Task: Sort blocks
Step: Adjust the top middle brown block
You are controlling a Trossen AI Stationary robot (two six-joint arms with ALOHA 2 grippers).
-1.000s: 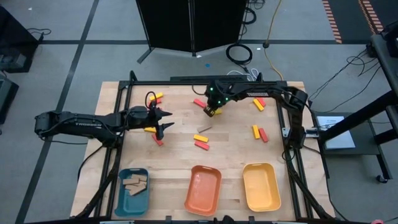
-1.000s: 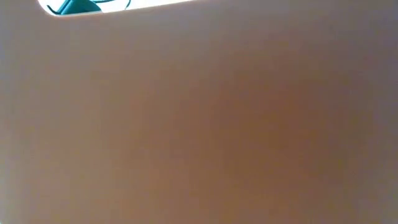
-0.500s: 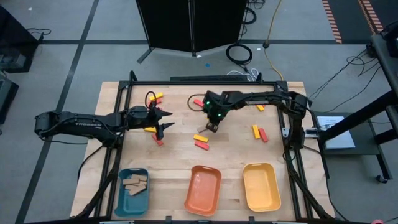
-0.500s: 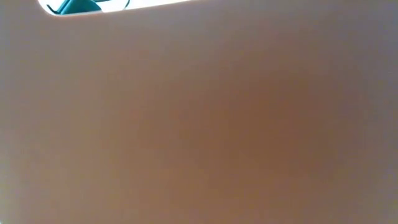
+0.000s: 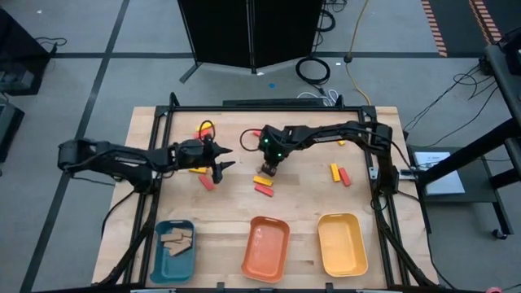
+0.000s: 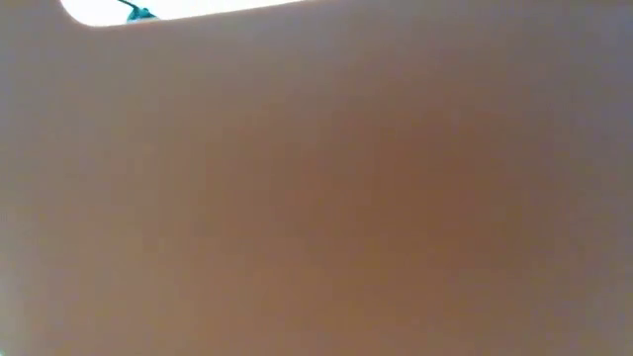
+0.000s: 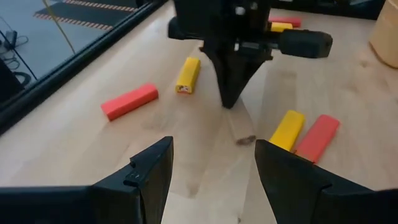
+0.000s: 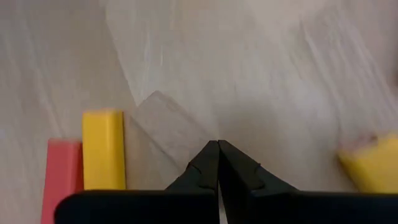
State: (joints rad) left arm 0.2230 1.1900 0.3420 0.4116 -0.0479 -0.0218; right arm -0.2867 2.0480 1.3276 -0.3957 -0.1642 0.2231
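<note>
Blocks scattered over the pale wooden table (image 5: 309, 203): yellow rectangular wooden bar (image 5: 263, 180) and red rectangular wooden bar (image 5: 264, 190) side by side near the middle, seen as a pair also in the left wrist view (image 7: 287, 130) (image 7: 317, 137) and the right wrist view (image 8: 103, 149) (image 8: 61, 180). Just behind that pair, right gripper (image 5: 269, 169) pointing down, jaws pressed together with nothing between them, tips just above bare wood beside the yellow bar. Faint tan wooden bar (image 8: 163, 129) lying flat just ahead of those shut tips, hard to tell from the tabletop. To the left, left gripper (image 5: 221, 157) reaching in level from the table's left side, jaws spread wide and empty, aimed toward the right gripper. Beside the left gripper, a small yellow block (image 5: 198, 170) and a small red block (image 5: 207, 183) on the table. Farther off, a red-and-yellow pair (image 5: 204, 129) near the back edge and another yellow and red pair (image 5: 339, 173) toward the right. Along the front edge, blue rounded plastic tray (image 5: 159, 262) holding tan wooden blocks (image 5: 177, 240), orange rounded plastic tray (image 5: 266, 248), yellow rounded plastic tray (image 5: 342, 244). Low view blocked by a blurred orange-brown surface.
</note>
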